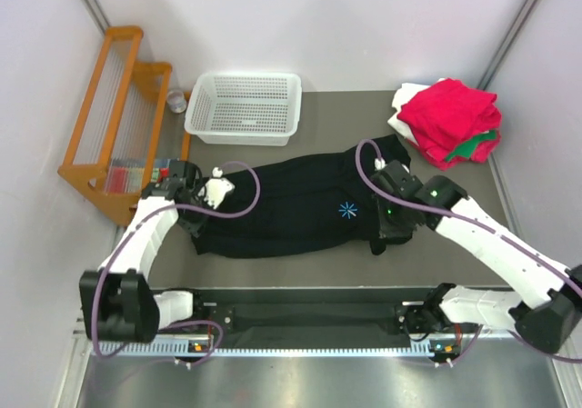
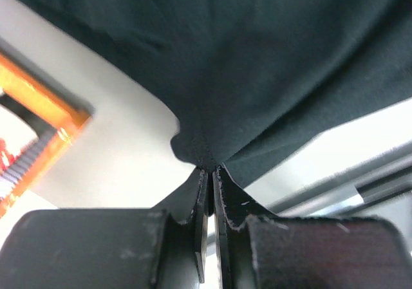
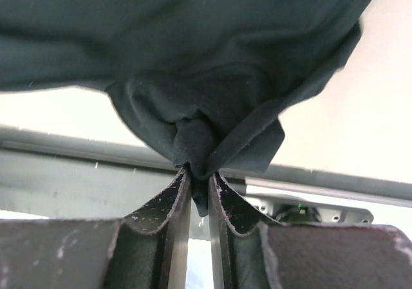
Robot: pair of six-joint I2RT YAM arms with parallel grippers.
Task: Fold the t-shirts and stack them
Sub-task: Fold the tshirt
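Two arms (image 1: 150, 231) (image 1: 482, 235) low, jaws pinching black t-shirt (image 1: 300, 204)

black t-shirt (image 1: 291, 199) in the centre, light-blue starburst mark (image 1: 347, 211) on it; upper right, red shirt (image 1: 450, 115) over green shirt (image 1: 479, 144) and white shirt (image 1: 404, 108); white perforated basket (image 1: 244, 108); orange rack (image 1: 109, 122) upper left

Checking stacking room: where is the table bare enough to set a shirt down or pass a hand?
Bare grey table top shows between the white perforated plastic basket and the folded red, green and white shirt stack, and in a strip along the near side of the large black cloth t-shirt. Crowded at left, by the orange wooden rack.
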